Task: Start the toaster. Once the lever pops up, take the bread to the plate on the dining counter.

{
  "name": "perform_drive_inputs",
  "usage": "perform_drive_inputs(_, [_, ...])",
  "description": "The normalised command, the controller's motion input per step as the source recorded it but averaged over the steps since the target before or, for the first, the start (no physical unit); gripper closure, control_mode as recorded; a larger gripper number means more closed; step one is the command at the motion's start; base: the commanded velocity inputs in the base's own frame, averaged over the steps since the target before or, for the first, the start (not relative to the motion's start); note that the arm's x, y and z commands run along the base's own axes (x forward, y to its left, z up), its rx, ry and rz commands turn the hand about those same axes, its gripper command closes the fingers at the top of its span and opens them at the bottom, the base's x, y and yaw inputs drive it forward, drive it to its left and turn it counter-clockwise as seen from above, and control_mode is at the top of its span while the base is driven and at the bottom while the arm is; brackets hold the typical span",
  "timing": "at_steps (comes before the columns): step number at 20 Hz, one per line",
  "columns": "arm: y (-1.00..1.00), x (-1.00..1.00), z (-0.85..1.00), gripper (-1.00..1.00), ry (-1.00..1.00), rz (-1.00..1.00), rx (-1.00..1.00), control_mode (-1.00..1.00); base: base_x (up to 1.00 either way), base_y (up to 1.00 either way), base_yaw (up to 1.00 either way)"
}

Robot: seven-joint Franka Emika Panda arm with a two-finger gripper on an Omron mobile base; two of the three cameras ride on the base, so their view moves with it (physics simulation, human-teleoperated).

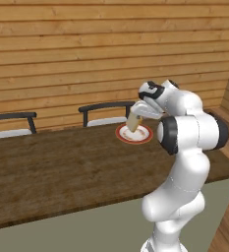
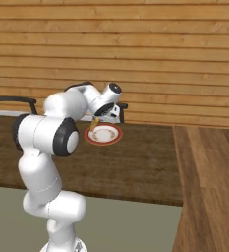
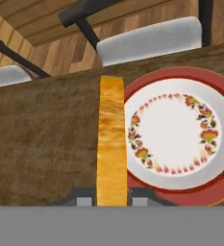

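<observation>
- Bread (image 3: 112, 144) sits clamped edge-on in your end effector (image 3: 112, 197), hanging below it.
- Your arm reaches forward, elbow bent, wrist pitched down over the table (image 1: 62, 167).
- Plate (image 3: 178, 132) lies just beside the slice, beneath the end effector.

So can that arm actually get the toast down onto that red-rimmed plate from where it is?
Probably yes. The fingers hold the bread on edge right above the plate, toward one side of it. The plate's face is bare and nothing stands between them on the dining counter.
</observation>
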Motion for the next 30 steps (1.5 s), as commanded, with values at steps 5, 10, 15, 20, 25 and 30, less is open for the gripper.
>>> perform_drive_inputs(5, [-0.03,0.65,-0.22,1.00,0.00,0.00,0.00,-1.00,0.00,0.00,0.00])
perform_drive_inputs(10, [-0.02,0.05,-0.25,1.00,0.00,0.00,0.00,-1.00,0.00,0.00,0.00])
perform_drive_inputs(15, [0.00,0.00,-0.29,1.00,0.00,0.00,0.00,-1.00,0.00,0.00,0.00])
perform_drive_inputs(20, [0.00,0.00,-0.38,1.00,0.00,0.00,0.00,-1.00,0.00,0.00,0.00])
perform_drive_inputs(25, [0.00,0.03,-0.22,1.00,0.00,0.00,0.00,-1.00,0.00,0.00,0.00])
perform_drive_inputs(30, [0.00,0.00,-0.09,1.00,0.00,0.00,0.01,-1.00,0.00,0.00,0.00])
